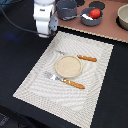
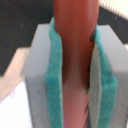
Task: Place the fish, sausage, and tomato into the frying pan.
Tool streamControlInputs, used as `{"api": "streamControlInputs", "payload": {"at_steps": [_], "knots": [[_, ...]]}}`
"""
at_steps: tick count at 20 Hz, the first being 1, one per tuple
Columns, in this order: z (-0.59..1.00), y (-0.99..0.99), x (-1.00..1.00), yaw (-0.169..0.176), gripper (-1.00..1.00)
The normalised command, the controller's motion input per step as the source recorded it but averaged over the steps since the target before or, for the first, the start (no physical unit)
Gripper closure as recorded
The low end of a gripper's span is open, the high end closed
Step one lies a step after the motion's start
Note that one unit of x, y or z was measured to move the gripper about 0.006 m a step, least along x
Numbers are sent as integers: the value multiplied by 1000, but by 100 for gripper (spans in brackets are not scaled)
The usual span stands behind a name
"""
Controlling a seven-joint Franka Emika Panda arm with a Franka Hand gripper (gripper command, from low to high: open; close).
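Note:
In the wrist view my gripper [image 2: 75, 80] is shut on the sausage [image 2: 74, 35], a reddish-brown rod lying level between the two teal pads [image 2: 54, 75]. In the exterior view the gripper [image 1: 48, 33] hangs above the placemat's far left corner, to the left of the frying pan [image 1: 100, 21]; the sausage itself does not show there. The pan sits on the brown board at the back and holds the red tomato [image 1: 95, 13] and the white fish [image 1: 87, 17] side by side.
A dark pot [image 1: 66, 7] stands left of the pan, close to the gripper. A tan plate [image 1: 67, 66] lies on the striped placemat [image 1: 35, 80] between an orange-handled knife [image 1: 86, 58] and fork [image 1: 74, 84]. A bowl [image 1: 123, 17] sits at the far right.

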Motion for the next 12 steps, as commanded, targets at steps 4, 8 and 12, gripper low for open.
{"api": "streamControlInputs", "payload": {"at_steps": [4, 8, 12], "knots": [[1000, 309, 951, -48, 100], [1000, 346, 979, -38, 100], [994, 343, 912, -60, 100]]}}
